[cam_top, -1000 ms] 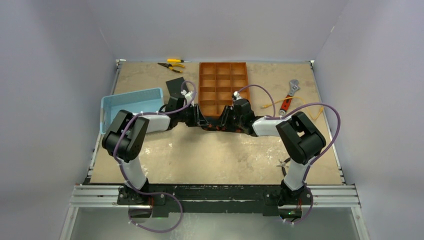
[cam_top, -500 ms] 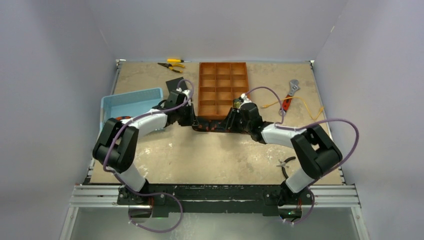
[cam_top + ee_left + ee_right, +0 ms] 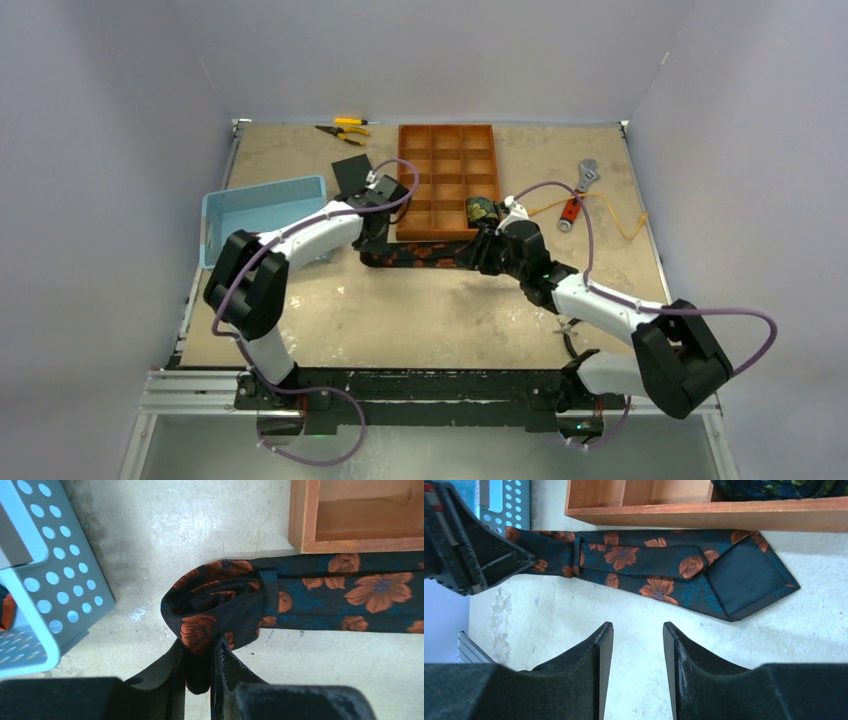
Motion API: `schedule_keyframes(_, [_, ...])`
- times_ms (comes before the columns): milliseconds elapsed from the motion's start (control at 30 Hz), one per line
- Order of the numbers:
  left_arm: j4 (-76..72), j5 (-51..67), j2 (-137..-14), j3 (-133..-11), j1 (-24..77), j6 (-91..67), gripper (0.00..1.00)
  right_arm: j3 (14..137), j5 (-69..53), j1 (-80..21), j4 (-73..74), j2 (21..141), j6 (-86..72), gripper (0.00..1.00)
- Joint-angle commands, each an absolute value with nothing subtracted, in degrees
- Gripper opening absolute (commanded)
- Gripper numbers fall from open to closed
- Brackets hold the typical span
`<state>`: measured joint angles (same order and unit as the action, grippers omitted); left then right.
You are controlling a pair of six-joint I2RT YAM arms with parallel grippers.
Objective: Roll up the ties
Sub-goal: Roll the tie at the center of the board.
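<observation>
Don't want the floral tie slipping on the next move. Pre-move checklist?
1. Left gripper shut on the floral tie at its rolled end: ok.
2. Right gripper open over bare table, off the tie: ok.
3. Unrolled length lies flat beside the wooden tray: ok.
4. Roll tightness: not ok, it looks loose and lopsided.
5. Blue basket apart from the roll: ok.
6. Fabric caught under the tray: cannot tell.

Pale grey walls [image 3: 440,50]; mottled beige tabletop [image 3: 400,310]
</observation>
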<state>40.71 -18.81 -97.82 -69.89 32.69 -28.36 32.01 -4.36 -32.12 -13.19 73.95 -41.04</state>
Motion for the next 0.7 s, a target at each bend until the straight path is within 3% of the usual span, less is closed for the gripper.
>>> schedule_keyframes(0, [48.8,-29.4,-102.9,-74.6,36.6,-32.0,0.0,29.9,-3.1,-31.9,-10.6,69.6,-40.1,0.45])
schedule_keyframes(333, [55.6,-39.5,-114.1,-83.5,43.7,-37.6,0.0,26.3,-2.4,-32.0,-10.4,67.0,-40.7,0.45])
schedule_keyframes(667, [58.0,-40.3,-117.4,-91.6,48.8,-38.8,0.0,24.4,-1.2,-32.0,-12.9,69.6,-40.9,0.45])
